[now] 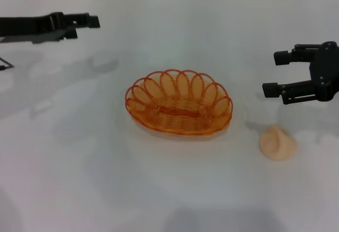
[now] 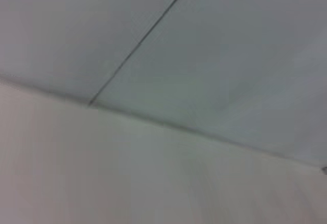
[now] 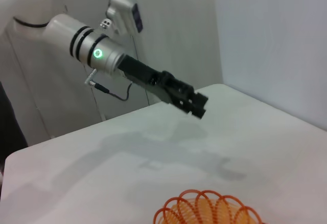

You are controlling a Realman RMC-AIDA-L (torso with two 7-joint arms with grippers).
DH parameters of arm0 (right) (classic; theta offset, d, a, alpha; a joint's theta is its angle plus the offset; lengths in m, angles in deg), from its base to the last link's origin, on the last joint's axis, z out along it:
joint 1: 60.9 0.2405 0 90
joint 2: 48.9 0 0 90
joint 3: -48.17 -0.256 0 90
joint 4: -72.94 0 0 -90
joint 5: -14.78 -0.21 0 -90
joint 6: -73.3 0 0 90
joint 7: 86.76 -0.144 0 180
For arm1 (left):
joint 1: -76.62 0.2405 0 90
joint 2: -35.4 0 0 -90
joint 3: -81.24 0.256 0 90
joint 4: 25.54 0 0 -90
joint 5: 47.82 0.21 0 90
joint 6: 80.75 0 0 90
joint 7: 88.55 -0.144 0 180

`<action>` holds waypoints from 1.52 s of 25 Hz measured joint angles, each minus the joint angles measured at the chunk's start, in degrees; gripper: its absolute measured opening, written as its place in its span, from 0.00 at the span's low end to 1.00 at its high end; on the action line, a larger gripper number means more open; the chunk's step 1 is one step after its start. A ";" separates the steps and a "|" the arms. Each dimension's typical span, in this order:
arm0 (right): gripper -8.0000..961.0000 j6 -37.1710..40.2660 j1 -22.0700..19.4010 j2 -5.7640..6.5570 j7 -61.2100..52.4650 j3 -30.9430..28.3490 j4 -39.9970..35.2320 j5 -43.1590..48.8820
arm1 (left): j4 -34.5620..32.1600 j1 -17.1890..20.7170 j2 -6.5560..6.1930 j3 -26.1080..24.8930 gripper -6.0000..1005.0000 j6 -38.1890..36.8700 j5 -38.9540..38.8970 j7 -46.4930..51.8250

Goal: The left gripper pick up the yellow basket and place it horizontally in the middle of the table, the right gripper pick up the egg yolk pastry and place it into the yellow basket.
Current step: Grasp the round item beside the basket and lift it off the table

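Orange wire yellow basket [image 1: 179,103] is already sitting lengthwise mid-surface [image 1: 79,179]; left hand [image 1: 87,21] is hanging far left, its fingers open; right hand [image 1: 276,74] is hovering open and empty; egg yolk pastry [image 1: 277,143] is lying right of the basket, not picked yet.

The yellow basket [image 1: 179,103] is sitting mid-table [image 1: 79,179], with bare surface lying all around it. The egg yolk pastry [image 1: 277,142] is lying just off its right end, apart, open from above. The right gripper [image 1: 275,73] is hanging open nearby; the left gripper [image 1: 91,21] is hovering far back-left.
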 joint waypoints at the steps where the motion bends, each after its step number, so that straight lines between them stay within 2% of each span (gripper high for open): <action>1: 0.89 -0.02 0.06 0.01 -0.35 0.01 0.06 0.13 | 0.00 0.23 0.06 -0.60 0.89 -0.19 -1.10 -2.38; 8: 0.89 -0.10 1.80 -0.19 -4.27 0.57 0.23 4.77 | -0.63 0.83 -0.37 -0.96 0.89 -4.31 -6.31 -16.61; 12: 0.89 -0.37 2.92 -0.27 -6.50 1.27 0.13 7.82 | -2.29 0.72 -0.93 -0.74 0.89 -9.72 -6.33 -22.44; 15: 0.89 -0.83 3.39 -0.23 -8.50 1.65 -0.40 9.88 | -2.60 0.80 -1.87 -0.64 0.89 -14.60 -6.11 -25.15; 19: 0.89 -0.78 3.62 -0.19 -10.33 2.06 -2.02 12.35 | -3.20 0.71 -2.67 -0.53 0.89 -20.67 -5.44 -26.28; 23: 0.89 -0.78 3.86 -0.21 -13.43 3.79 -5.25 15.95 | -6.49 0.77 -2.48 -0.49 0.89 -26.00 -2.99 -26.11; 32: 0.89 2.15 4.41 -0.26 -22.46 9.14 -11.49 25.43 | -7.71 0.53 -2.15 2.88 0.89 -29.16 -1.82 -24.79; 38: 0.89 4.51 6.07 -0.30 -27.09 12.89 -12.24 30.65 | -7.73 0.37 -2.12 3.04 0.89 -28.75 -1.78 -24.36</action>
